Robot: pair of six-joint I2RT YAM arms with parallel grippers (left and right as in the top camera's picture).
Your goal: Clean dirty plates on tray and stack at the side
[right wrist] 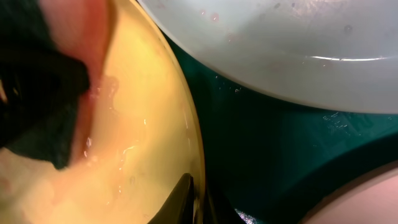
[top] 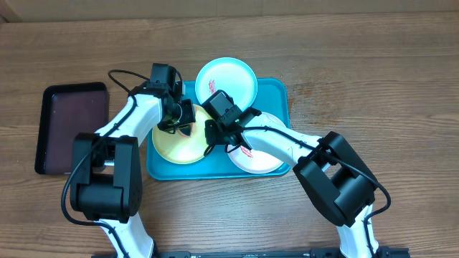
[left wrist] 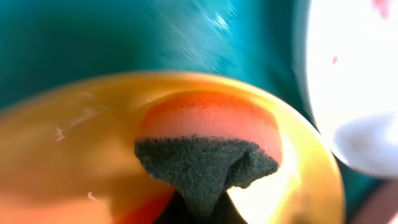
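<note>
Yellow-green plate is the one both my arms are on right now. My left gripper is clamped tight on a sponge, dark scouring side toward the wrist camera, orange foam beyond it, and that foam is pressed flat on the plate's inner surface. The plate looks wet and glossy around the sponge.

Over to my right gripper: closed down on the yellow-green plate's rim, one finger inside the lip, the other outside it, pinching the right-hand edge of the plate. In the right wrist view I can make out the sponge's dark and pinkish bulk at the far left of the plate, though it's blurred.

Moving outward, the yellow-green plate sits in the near-left corner of the tray. Just beside it, toward the tray's near-right corner, lies the white plate, partly under my right arm, with a red smear showing on it. The two rims are close; I can't tell whether they touch. The light blue plate is at the tray's far edge, overhanging the rim, with a red smear on its left side.

Off the tray's left edge, apart from it, a maroon tray rests on the wooden table.
</note>
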